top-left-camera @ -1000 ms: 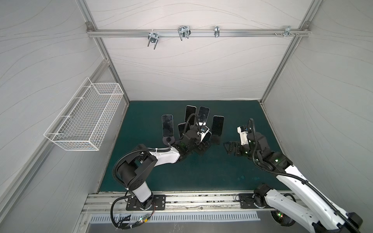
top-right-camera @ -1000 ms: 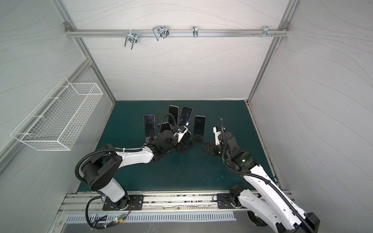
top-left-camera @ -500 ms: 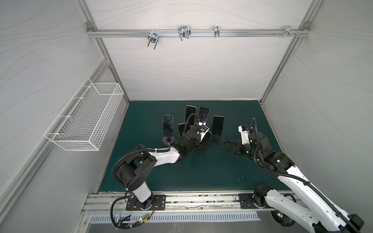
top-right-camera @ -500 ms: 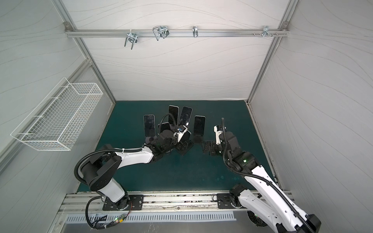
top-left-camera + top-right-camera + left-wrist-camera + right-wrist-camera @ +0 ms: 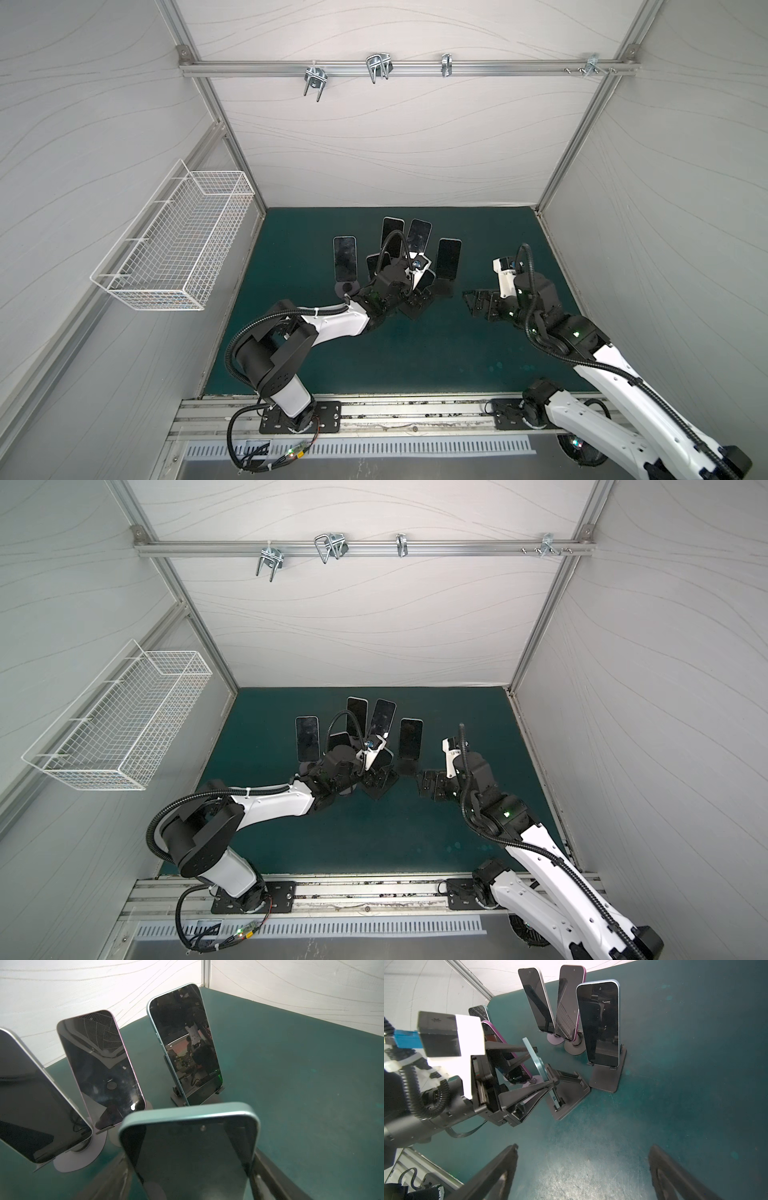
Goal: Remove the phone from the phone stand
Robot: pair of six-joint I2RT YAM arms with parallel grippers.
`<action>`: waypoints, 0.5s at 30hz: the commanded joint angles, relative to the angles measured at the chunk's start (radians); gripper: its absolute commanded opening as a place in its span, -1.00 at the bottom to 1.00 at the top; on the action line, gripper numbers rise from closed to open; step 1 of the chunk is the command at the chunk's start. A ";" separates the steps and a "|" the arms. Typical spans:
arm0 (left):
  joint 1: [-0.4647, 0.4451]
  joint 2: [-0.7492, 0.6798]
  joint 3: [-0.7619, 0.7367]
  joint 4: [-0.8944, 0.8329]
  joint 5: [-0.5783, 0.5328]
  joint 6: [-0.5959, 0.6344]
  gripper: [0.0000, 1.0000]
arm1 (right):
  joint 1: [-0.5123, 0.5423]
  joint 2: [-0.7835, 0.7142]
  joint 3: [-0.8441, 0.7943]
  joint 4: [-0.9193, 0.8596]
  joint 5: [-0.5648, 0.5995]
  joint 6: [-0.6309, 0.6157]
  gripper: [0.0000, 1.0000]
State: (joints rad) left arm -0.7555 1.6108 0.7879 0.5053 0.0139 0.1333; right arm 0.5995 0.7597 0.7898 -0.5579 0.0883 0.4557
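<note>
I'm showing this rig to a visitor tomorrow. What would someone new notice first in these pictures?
First the fan of dark-screened phones propped upright in the middle of the green mat. Next the left gripper, its jaws either side of a teal phone that sits in a black stand. The right gripper hangs open just right of the cluster, and a white wire basket juts from the left wall.

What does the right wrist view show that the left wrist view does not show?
Only right wrist: the left gripper from outside, fingers on both sides of the teal phone in its black stand, and the open right gripper. Only left wrist: that phone's dark screen, face-on. Both: the blue phone on its own stand.
</note>
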 commanded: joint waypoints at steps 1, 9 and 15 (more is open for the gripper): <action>-0.003 -0.009 0.041 0.016 -0.002 0.017 0.61 | -0.007 -0.014 0.020 -0.010 0.010 0.002 0.98; -0.002 -0.012 0.039 0.018 -0.004 0.016 0.69 | -0.007 -0.030 0.014 -0.017 0.012 0.013 0.98; -0.003 -0.002 0.036 0.042 -0.007 0.011 0.81 | -0.009 -0.031 0.039 -0.038 0.019 0.005 0.98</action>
State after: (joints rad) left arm -0.7555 1.6108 0.7891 0.5056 0.0116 0.1356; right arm 0.5968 0.7414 0.7952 -0.5674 0.0933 0.4564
